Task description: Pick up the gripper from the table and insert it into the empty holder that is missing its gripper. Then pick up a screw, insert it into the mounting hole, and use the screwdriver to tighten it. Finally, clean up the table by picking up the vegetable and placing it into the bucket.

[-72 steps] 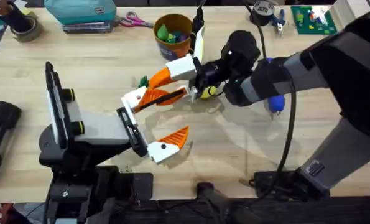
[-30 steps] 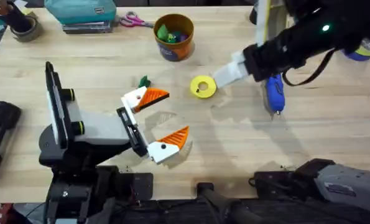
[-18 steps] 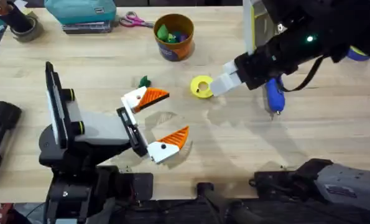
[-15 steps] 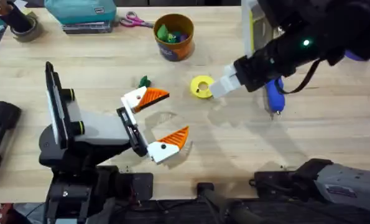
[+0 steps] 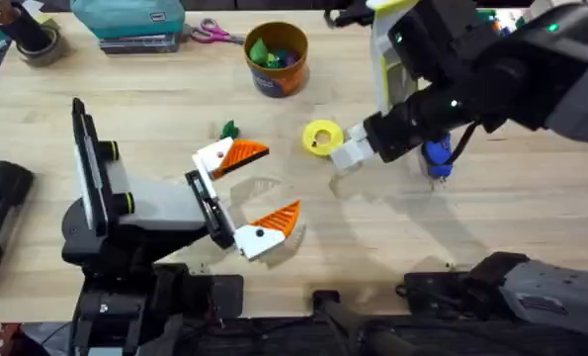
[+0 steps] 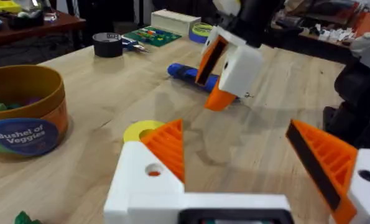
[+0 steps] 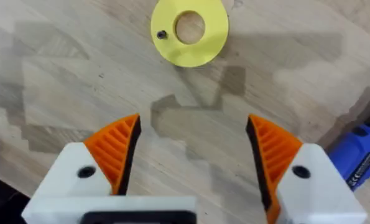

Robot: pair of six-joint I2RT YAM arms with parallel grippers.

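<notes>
My left gripper (image 5: 264,186) stands open at the table's middle, an orange wedge on each white finger (image 6: 166,149). Open too, my right gripper (image 5: 353,153) hovers just right of a flat yellow disc (image 5: 321,136), its orange pads (image 7: 116,149) spread wide over bare wood. A small dark screw (image 7: 161,35) lies on that disc. The blue screwdriver (image 5: 435,156) lies partly under the right arm. The dark-green vegetable (image 5: 229,130) lies behind the left gripper. The bucket (image 5: 276,57) stands at the back. The once loose orange gripper now sits in its holder, the left gripper's upper finger.
Scissors (image 5: 211,35), a teal case (image 5: 130,18) and a tape roll (image 5: 39,42) line the back edge. A green board (image 5: 491,30) lies at the back right. Bare wood lies in front of the disc and the screwdriver.
The right gripper has left the left gripper's upper finger and moved right and down to the yellow disc's right side. The left arm has not moved.
</notes>
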